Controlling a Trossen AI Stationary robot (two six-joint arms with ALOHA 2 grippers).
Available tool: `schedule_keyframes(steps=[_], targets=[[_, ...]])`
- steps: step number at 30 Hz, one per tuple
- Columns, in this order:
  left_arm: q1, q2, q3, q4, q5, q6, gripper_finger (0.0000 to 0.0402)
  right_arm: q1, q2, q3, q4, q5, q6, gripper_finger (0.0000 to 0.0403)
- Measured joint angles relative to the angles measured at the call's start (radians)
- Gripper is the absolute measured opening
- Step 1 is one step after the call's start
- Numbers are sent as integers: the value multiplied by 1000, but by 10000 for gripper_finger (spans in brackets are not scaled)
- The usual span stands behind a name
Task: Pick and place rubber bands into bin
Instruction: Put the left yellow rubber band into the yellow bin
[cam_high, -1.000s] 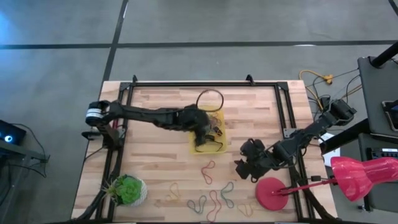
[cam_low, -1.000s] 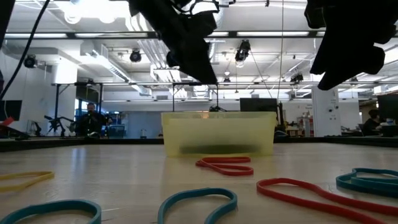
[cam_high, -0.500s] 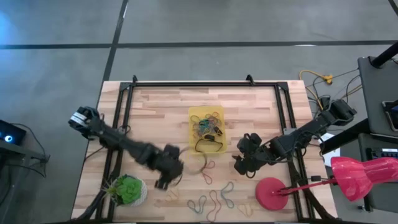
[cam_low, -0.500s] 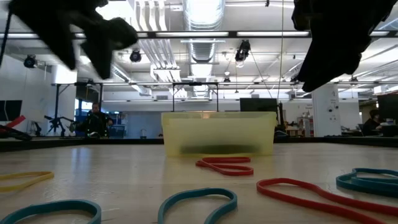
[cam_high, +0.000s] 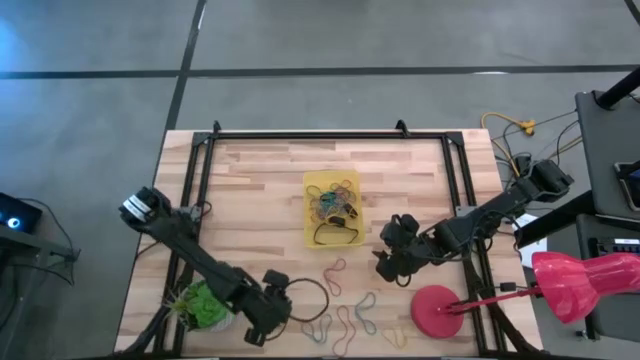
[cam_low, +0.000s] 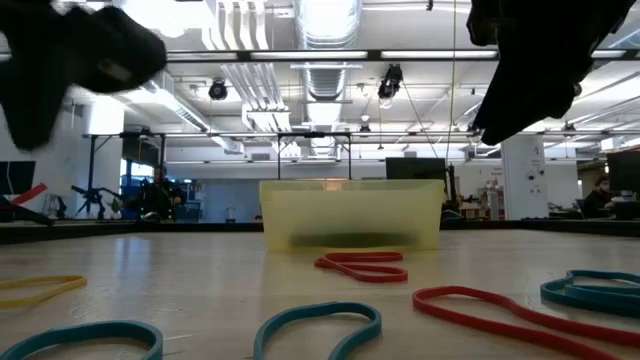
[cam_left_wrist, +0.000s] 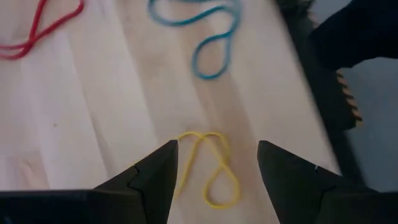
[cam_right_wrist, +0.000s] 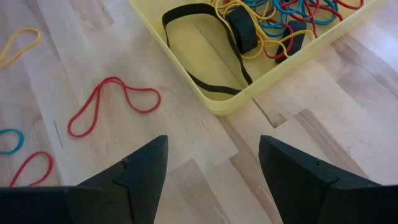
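The yellow bin (cam_high: 312, 212) stands mid-table and holds several coloured bands and a black one (cam_right_wrist: 205, 74); it also shows in the low view (cam_low: 350, 215). Loose bands lie on the wood near the front edge: red (cam_high: 333, 275), blue (cam_high: 318, 328), blue (cam_high: 365, 312), yellow (cam_high: 397, 338). My left gripper (cam_high: 262, 315) is open and empty near the front edge. Its fingers stand over a yellow band (cam_left_wrist: 208, 171) that lies flat on the table. My right gripper (cam_high: 390, 262) is open and empty, just right of the bin's near corner (cam_right_wrist: 227, 106).
A green plant ball (cam_high: 205, 305) sits at the front left, close beside my left arm. A round red disc (cam_high: 435, 310) lies at the front right. Black frame rails (cam_high: 200, 200) run along the table's sides. A black cable loop (cam_high: 310, 300) hangs at my left gripper.
My left gripper has swung from above the bin toward the table's near edge and left, and now stands over the yellow band beside the plant ball. The bin, which it had covered, now shows in full.
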Motion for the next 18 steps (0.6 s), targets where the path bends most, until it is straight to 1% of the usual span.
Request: schedule_keyframes(steps=[4, 8, 13, 16, 18], targets=[[-1, 68, 0, 20, -4, -3, 205, 0, 0, 0, -2, 0, 1, 237], [-1, 132, 2, 31, 0, -51, 205, 0, 0, 0, -2, 0, 4, 237], [-5, 182, 5, 62, -6, -84, 203, 0, 0, 0, -2, 0, 4, 237], [-6, 198, 7, 61, -7, -125, 187, 0, 0, 0, -3, 0, 20, 237], [-6, 198, 7, 61, -4, -130, 166, 0, 0, 0, -3, 0, 34, 237]])
